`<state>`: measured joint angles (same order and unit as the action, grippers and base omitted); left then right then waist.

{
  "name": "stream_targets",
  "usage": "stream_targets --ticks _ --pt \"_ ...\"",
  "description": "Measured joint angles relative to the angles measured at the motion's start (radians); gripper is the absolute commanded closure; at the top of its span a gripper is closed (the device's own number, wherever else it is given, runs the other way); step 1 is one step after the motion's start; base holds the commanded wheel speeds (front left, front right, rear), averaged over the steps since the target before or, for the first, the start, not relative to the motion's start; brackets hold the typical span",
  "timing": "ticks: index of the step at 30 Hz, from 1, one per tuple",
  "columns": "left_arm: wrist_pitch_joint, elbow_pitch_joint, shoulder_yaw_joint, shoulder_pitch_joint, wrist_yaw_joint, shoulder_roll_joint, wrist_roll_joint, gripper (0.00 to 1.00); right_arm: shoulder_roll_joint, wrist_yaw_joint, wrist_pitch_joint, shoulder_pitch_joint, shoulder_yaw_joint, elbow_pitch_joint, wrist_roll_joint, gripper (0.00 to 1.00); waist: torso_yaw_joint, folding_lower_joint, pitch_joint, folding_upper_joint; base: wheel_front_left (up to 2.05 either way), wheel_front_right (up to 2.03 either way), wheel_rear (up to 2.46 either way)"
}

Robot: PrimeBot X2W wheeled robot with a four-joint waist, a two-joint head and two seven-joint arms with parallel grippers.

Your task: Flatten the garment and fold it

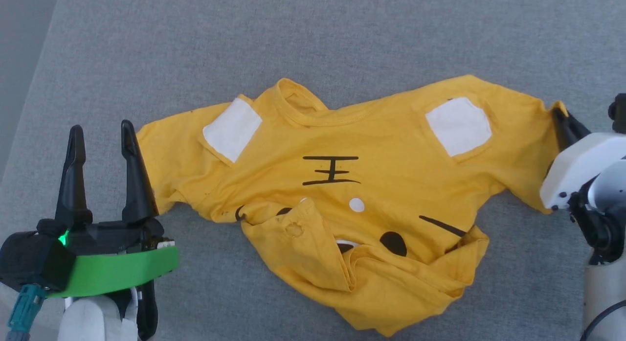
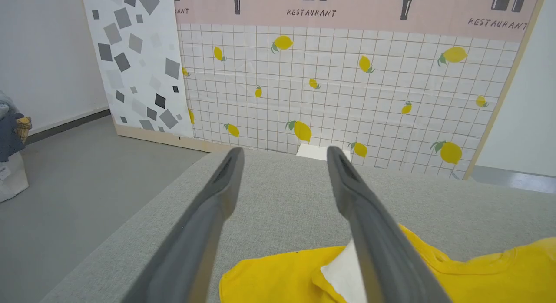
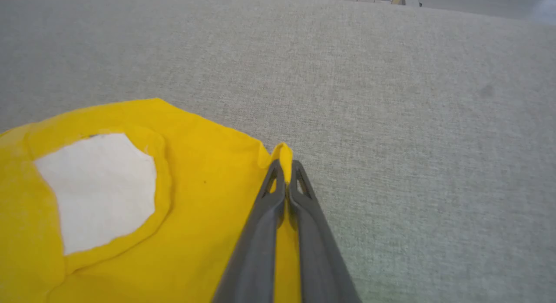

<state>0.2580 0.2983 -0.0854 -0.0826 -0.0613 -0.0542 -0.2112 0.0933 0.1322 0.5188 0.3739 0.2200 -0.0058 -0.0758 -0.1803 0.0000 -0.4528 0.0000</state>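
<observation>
Yellow shirt [image 1: 371, 184] lies rumpled on grey fabric [image 1: 342, 37]; right claw [image 1: 558, 112] is clamped on its sleeve tip; left claw [image 1: 101, 129], 2 fingers spread wide and empty, sits just beside the other sleeve.

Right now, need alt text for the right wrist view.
The right hand is shut on a small raised fold at the edge of the yellow T-shirt. A white patch shows on the shirt at the view's left, and the grey fabric surface stretches beyond.
</observation>
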Motion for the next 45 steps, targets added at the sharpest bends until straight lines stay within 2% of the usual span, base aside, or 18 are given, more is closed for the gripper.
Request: stream_targets --ticks 5,11,15,17,19,24,31,34,40,45 --pt "0.000 -0.004 -0.001 0.012 -0.001 0.000 0.000 0.00 -0.006 0.000 -0.031 -0.007 0.050 -0.015 -0.021 1.00 0.015 0.0000 0.047 0.0000 0.00 0.00 0.00" --pt "0.000 -0.022 -0.002 0.058 -0.001 0.001 0.001 0.00 0.082 0.000 -0.036 -0.112 0.245 -0.076 0.040 1.00 0.035 0.0000 0.102 0.0000 0.00 0.00 0.00" --pt "0.000 -0.044 -0.002 0.071 -0.025 0.000 0.013 0.00 0.084 0.000 -0.035 -0.158 0.300 -0.106 0.049 1.00 0.049 0.0000 0.119 0.0000 0.00 0.00 0.00" --pt "0.000 -0.070 0.015 0.071 -0.040 -0.016 0.014 0.00 0.073 0.000 -0.034 -0.163 0.296 -0.121 0.048 1.00 0.056 0.0000 0.119 0.0000 0.00 0.00 0.00" --pt "-0.013 -0.113 0.051 0.059 -0.053 -0.064 0.024 0.00 0.061 0.000 -0.034 -0.163 0.283 -0.132 0.044 1.00 0.059 0.0000 0.113 0.0000 0.00 0.00 0.00" --pt "-0.166 -0.217 0.151 -0.105 -0.062 -0.170 0.013 0.00 0.044 0.000 -0.033 -0.150 0.221 -0.139 0.033 1.00 0.058 0.0000 0.086 0.0000 0.00 0.00 0.00" --pt "-0.385 -0.417 0.346 -0.349 -0.064 -0.260 -0.005 0.00 0.052 0.000 -0.024 -0.111 0.163 -0.155 0.027 1.00 0.054 0.0000 0.032 0.0000 0.00 0.00 0.00" --pt "-0.431 -0.485 0.397 -0.409 -0.065 -0.281 -0.031 0.00 0.053 0.000 -0.016 -0.105 0.152 -0.168 0.022 1.00 0.054 0.0000 0.011 0.0000 0.00 0.00 0.00" --pt "-0.448 -0.583 0.455 -0.494 -0.066 -0.312 -0.071 0.00 0.066 0.000 0.004 -0.106 0.152 -0.196 0.018 1.00 0.059 0.0001 -0.020 0.0000 0.00 0.00 0.00" --pt "-0.545 -0.618 0.556 -0.547 -0.065 -0.355 -0.182 0.00 0.073 0.000 0.026 -0.107 0.157 -0.217 0.014 1.00 0.063 0.0000 -0.031 0.0000 0.00 0.00 0.00"
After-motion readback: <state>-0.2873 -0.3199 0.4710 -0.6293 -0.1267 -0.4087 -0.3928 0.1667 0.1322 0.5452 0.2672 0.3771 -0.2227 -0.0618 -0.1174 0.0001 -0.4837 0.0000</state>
